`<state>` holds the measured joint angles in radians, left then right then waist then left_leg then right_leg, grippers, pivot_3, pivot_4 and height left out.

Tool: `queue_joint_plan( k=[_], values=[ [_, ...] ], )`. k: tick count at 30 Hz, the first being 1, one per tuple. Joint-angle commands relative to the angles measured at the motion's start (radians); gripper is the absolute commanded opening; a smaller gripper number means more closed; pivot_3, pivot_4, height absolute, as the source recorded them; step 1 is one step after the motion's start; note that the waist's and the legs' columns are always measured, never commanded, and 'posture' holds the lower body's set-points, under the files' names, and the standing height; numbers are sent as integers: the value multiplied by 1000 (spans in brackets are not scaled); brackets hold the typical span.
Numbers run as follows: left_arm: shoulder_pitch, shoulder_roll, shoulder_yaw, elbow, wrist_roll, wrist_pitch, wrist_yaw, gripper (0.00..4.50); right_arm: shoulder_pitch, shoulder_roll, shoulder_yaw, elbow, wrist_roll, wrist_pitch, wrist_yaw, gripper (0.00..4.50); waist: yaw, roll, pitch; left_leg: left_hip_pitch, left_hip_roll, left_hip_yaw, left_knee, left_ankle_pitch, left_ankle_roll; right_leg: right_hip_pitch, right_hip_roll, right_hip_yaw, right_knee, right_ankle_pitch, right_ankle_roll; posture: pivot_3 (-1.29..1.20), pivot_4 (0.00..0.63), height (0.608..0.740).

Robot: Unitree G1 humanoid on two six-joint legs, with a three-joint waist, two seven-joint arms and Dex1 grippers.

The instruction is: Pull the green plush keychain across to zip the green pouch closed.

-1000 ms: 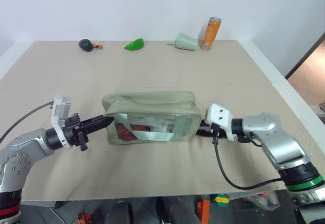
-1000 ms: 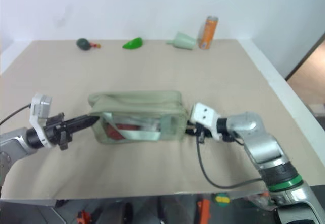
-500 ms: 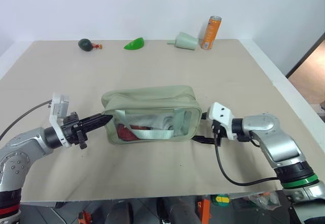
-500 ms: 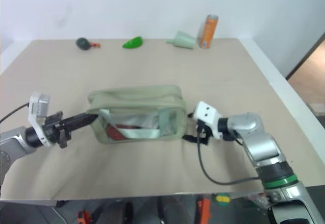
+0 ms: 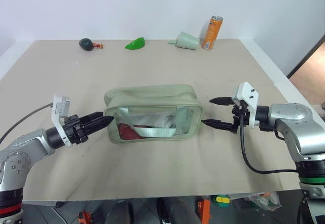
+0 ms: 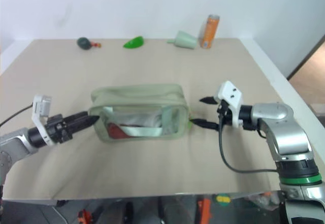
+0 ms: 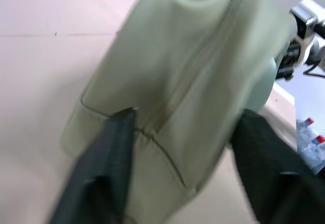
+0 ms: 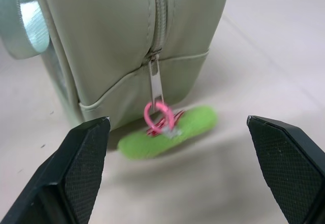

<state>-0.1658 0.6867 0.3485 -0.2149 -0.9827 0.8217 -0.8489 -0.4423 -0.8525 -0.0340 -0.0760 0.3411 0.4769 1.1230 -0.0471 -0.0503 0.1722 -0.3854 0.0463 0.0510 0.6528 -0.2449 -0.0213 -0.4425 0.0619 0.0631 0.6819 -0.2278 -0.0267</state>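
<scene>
I have the beige counter [image 5: 152, 183] spread wide under the head camera, and the green pouch [image 5: 152, 113] sits about midway between its left and right edges, closer to the near edge than the far one, resting on its base with the clear side panel and webbing strap facing me. Through that panel I can make out red items inside. Its top zipper looks drawn all the way to the right end, where in the right wrist view the metal pull hangs down the end wall. Next in size are the two arms: the right gripper [image 5: 215, 112] stands just off the pouch's right end, its fingers [image 8: 84, 153] spread wide and holding nothing. The left gripper [image 5: 99, 121] points at the pouch's left end; from the left wrist view its fingers [image 7: 109, 148] seem parted on either side of that end, though the blur there keeps me from saying whether they press the fabric. Along the far edge stand an orange can [image 5: 213, 32] toward the right corner, a pale green cone [image 5: 186, 41] beside it, a bright green leaf-shaped wedge [image 5: 134, 43] and a dark round object [image 5: 86, 43] further left. Smallest, the green plush keychain [image 8: 170, 132] lies on the counter touching the pouch's right end, on a pink ring [image 8: 157, 115] clipped to the pull.
</scene>
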Motion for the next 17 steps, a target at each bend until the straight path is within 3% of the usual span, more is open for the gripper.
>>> queue_joint_plan(
  k=[1, 9, 17],
  values=[
    [-15, -9, 89, -43, -100, 0, 13, 3385, -9, -49, -65, 0, 12, -22, 6, 4500, -2, 0, 0, 0, 0, 1, 0, 0, 0, 0, 0, 1, 0, 0, 0, 0, 150, 740],
    [132, 94, 318, 129, -81, -11, -2, 3385, 19, -115, -183, 82, 44, -33, 16, 4500, -2, 0, 1, 1, 1, 0, -1, -1, 0, -1, 1, 1, 0, -1, -2, 0, 150, 740],
    [178, 90, 340, 222, -14, -50, 1, 3385, 62, -103, -227, 95, 77, -16, -6, 4500, -1, 0, 1, 0, 0, 0, 0, -1, 0, -1, -1, -1, 0, -2, -2, 0, 150, 740]
  ],
)
